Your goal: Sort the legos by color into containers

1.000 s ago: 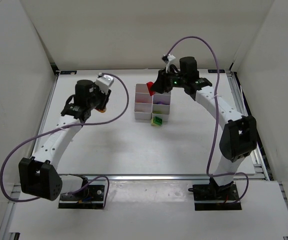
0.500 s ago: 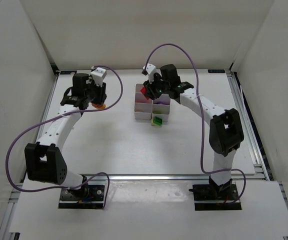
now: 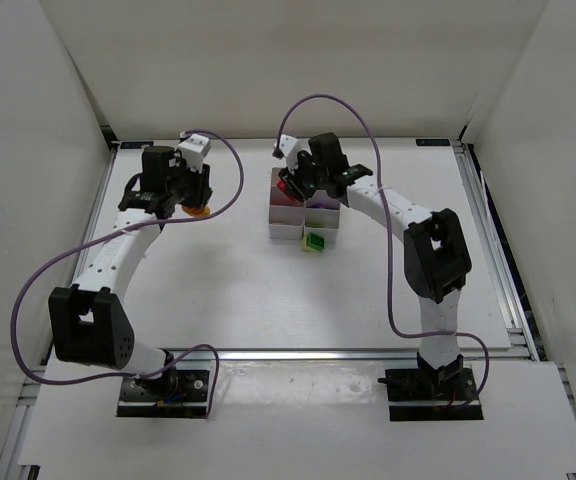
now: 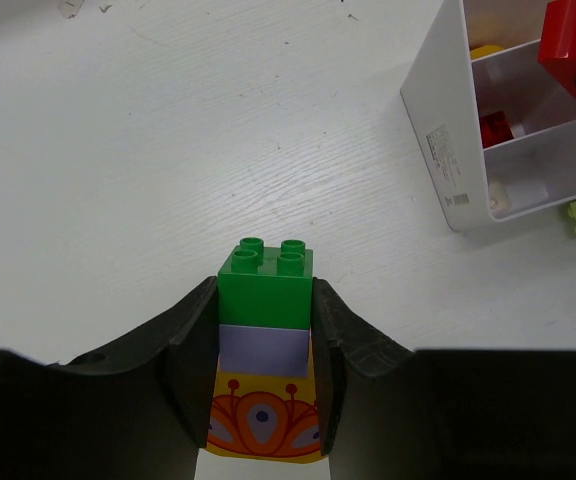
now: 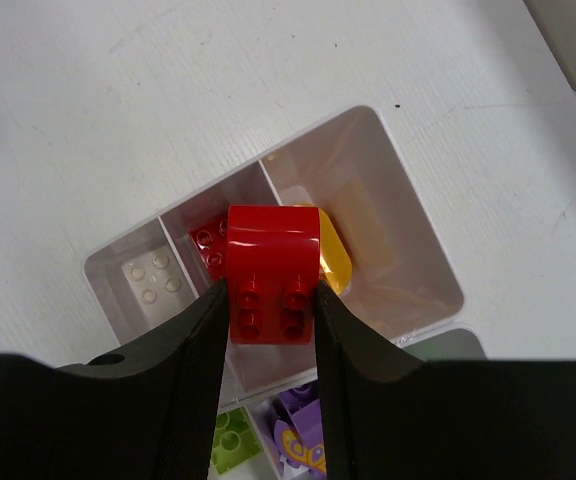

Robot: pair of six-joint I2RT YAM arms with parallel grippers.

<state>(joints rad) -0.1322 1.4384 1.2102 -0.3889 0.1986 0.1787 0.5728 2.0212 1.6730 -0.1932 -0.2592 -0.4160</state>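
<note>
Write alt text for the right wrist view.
The right gripper holds a red lego between its black fingers, above the white containers. In the cells below lie another red brick, a white brick and a yellow brick, with a green brick and a purple piece at the bottom edge.

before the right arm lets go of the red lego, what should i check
1. Right fingers shut on the red lego: ok.
2. Red lego over the containers' cell holding a red brick: cannot tell, it hangs near the divider beside the yellow brick.
3. Left fingers clamp the stacked legos: ok.
4. Stacked legos all one colour: not ok, green sits on pale purple.
5. Loose green lego beside the containers sorted: not ok.
</note>
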